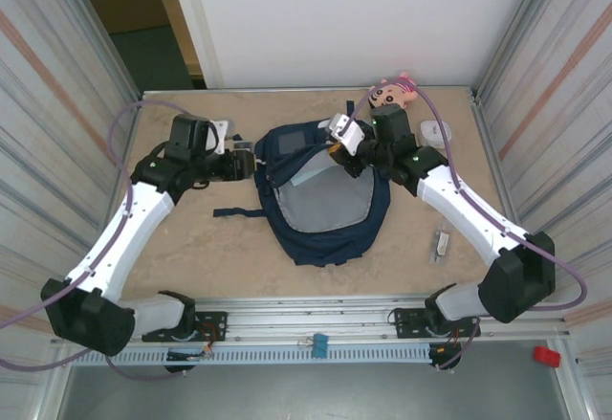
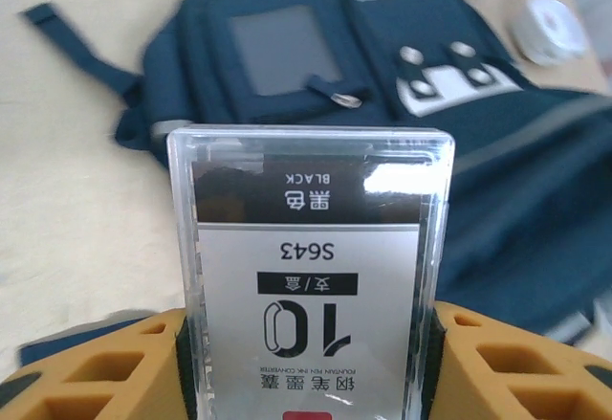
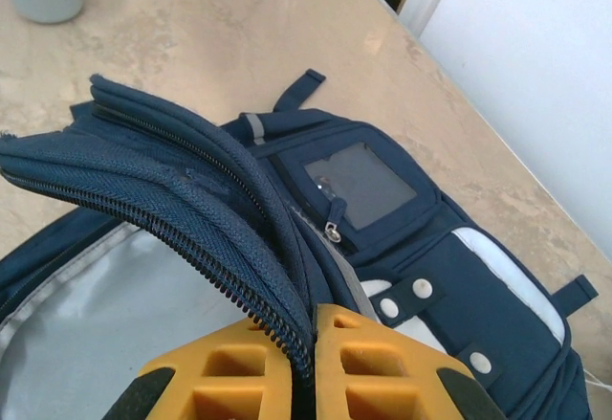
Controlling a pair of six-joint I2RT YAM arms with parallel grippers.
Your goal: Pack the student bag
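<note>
Right now we have the student bag [image 1: 320, 233] lying flat mid-table [image 1: 191, 248], between the two arms. Its top end points to the far edge and its bottom to the near edge, so the long axis runs far-to-near. Main compartment is unzipped, grey lining showing.

Right gripper [image 1: 346, 152] is pinched tight on the zip edge at the far side of the opening and holds that flap up.

Left gripper [image 1: 244, 165] is partway open, clamped on a clear plastic box [image 2: 306, 248] labelled black. It sits just beside the bag's far left corner, so left is the loading arm.

Key relation: the opening lies to that gripper's right and slightly toward the near edge. We judge the next move is a short carry rightward over the rim, then down onto the lining. Risk: the box snags the zip edge.
</note>
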